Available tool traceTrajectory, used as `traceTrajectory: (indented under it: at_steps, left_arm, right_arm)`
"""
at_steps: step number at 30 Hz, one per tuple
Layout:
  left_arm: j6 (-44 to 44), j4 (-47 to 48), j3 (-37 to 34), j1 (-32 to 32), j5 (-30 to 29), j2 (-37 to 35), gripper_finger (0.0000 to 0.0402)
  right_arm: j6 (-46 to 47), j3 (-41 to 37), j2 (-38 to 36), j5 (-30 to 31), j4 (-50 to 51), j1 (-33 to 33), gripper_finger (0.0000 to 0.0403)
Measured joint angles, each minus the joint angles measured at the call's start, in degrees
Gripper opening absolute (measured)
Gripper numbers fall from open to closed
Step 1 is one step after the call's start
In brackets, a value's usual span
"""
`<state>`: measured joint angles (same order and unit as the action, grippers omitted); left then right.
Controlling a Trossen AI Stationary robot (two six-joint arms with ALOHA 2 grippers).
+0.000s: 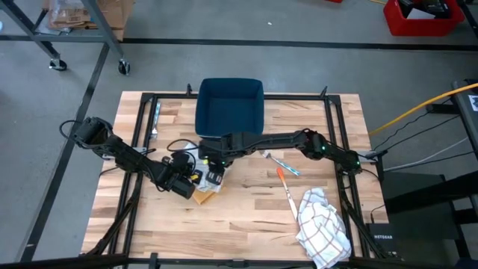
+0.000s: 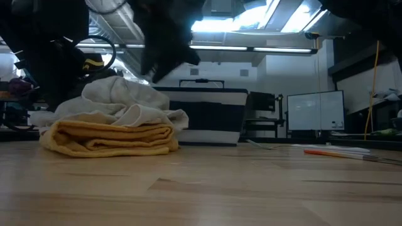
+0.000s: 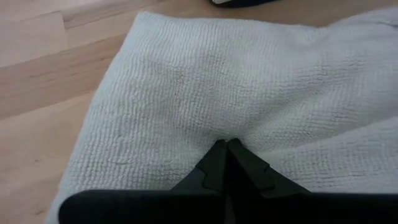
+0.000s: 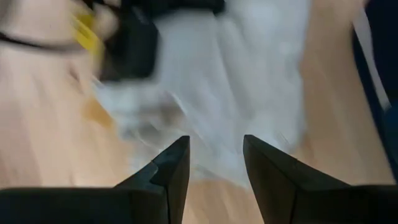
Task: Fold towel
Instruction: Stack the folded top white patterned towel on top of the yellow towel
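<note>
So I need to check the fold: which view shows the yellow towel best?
The low view: the yellow towel lies folded, layers visible, under a white towel. The high view shows only a corner beneath the arms. The wrist views show mostly white cloth.

Overhead view evenly lit, table [image 1: 246, 202] bright, only soft shadows under the arms, no glare. Low view is backlit: ceiling strip lights [image 2: 251, 25] blow out white, arms above go near-black silhouettes, the near tabletop soft and out of focus. Left wrist view sharp, flat light, towel [image 3: 205, 93] weave crisp. Right wrist view heavily motion-blurred, cloth and far objects smeared, only its own fingers [image 4: 171, 171] sharp
</note>
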<state>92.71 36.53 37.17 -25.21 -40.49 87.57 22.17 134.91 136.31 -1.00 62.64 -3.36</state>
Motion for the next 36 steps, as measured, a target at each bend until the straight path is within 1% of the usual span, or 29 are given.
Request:
traceTrajectory:
  at_steps: [5, 8, 10, 15, 19, 24, 28, 36]
  left_arm:
    - [-0.28, 0.02, 0.0, -0.45, -0.09, 0.02, 0.0005]
    - [-0.18, 0.04, 0.0, -0.67, -0.17, 0.02, 0.0005]
    - [-0.45, 0.01, -0.02, -0.68, -0.11, 0.02, 0.0005]
    - [-0.37, 0.0, -0.01, -0.71, 0.09, 0.02, 0.0005]
    - [-1.55, 0.6, 0.02, -0.71, 0.44, 0.0, 0.0005]
    - [0.4, 1.51, 0.07, -0.45, 0.47, 0.0, 0.0005]
    - [0.94, 2.35, 0.11, -0.36, 0.63, 0.0, 0.0005]
    - [0.8, 4.02, -0.02, -0.33, 0.85, -0.02, 0.0005]
  right_arm:
    - [-0.69, 0.01, 0.33, 0.0, -10.96, -0.01, 0.0154]
    - [-1.62, 0.1, 1.62, 0.05, -14.42, 0.0, 0.0154]
    - [-1.64, 0.07, 3.04, 0.07, -13.65, 0.0, 0.0154]
    - [-1.67, 0.0, 6.07, 2.29, -10.93, 0.0, 0.0154]
    - [-0.31, -0.08, 7.02, -0.95, -9.16, -0.07, 0.0154]
    - [0.13, 0.04, 7.18, -3.53, -4.57, -1.42, 0.0154]
    - [0.17, 0.09, 7.11, -4.13, -0.64, -3.24, 0.0154]
    - [-0.17, -0.07, 7.21, -3.38, 1.27, -7.1, 0.0154]
